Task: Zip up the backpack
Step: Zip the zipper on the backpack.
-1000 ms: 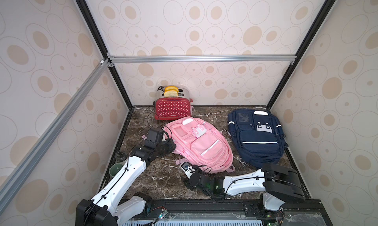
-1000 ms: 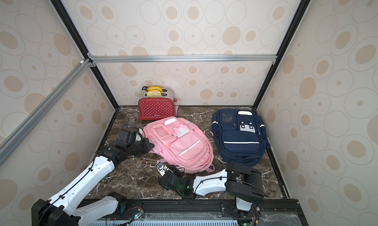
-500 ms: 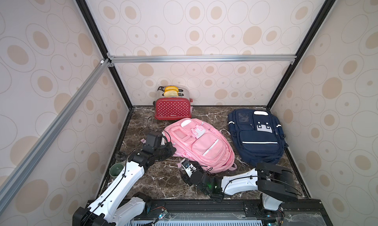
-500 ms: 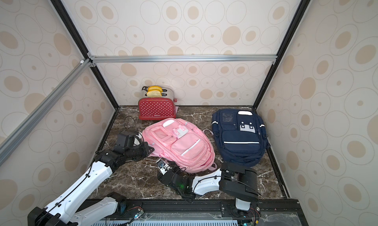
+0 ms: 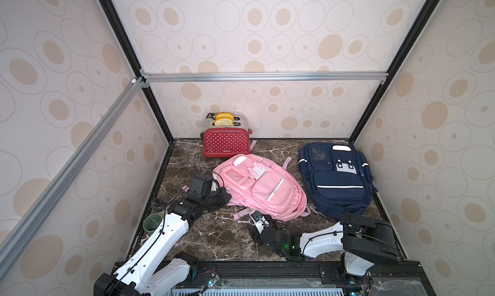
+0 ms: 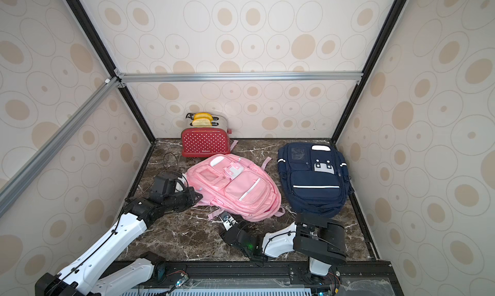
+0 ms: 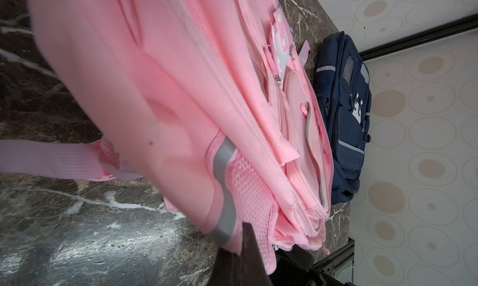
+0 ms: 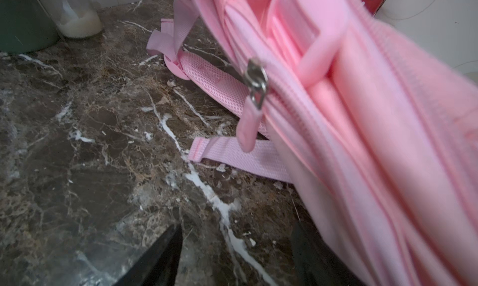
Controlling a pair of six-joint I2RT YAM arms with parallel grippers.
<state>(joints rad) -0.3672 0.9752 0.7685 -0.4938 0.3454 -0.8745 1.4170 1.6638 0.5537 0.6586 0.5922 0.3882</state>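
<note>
Pink nylon, slack and ridged. At left pincer point(image 5: 227, 197): clamped shut on the side mesh of pack point(image 5: 263, 186), bulk of it ahead and right of the tips. Lying on marble point(image 5: 214, 235), long axis slanting from beyond those tips to just past right pincer point(image 5: 260, 219). There: jaws spread, nothing held. Close ahead of the gap, pull point(image 8: 254, 90) with tab drooping. Far nearer than from the left; probably a short forward reach, then a drag round the pack's rim.
</note>
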